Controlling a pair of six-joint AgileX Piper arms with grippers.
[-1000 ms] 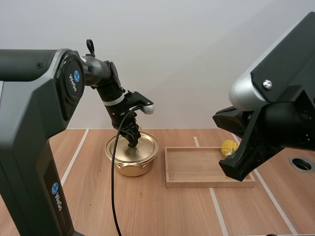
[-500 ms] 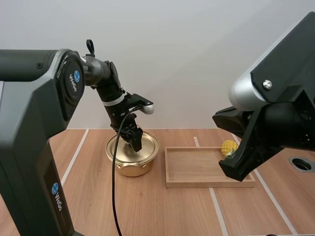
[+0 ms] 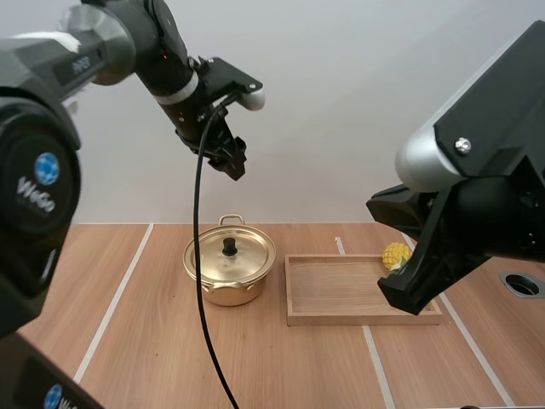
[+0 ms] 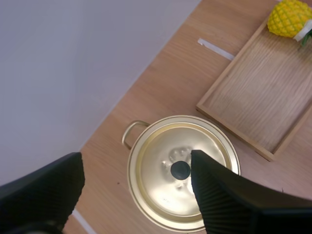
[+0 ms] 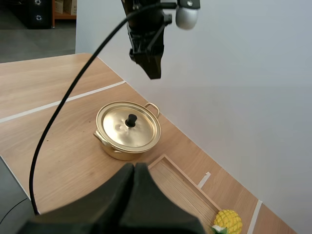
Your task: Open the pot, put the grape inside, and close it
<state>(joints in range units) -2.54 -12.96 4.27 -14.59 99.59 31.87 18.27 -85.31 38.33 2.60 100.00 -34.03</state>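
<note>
Hovering high over the pot (image 3: 228, 273) with the left claw (image 3: 233, 162) spread and empty. Holding the right claw (image 5: 134, 168) pressed together on nothing. Finding the lid (image 3: 230, 254) on the pot, the yellow fruit (image 3: 394, 255) right of the pot in the wooden tray (image 3: 341, 317) on the table (image 3: 153, 341).

I'm reading "WeGo" in white on the big near joint (image 3: 34, 213) of my left arm (image 3: 128, 38), just under a round blue logo (image 3: 47, 168). Higher up the arm there's a white marking (image 3: 81, 65), too blurred to read.
</note>
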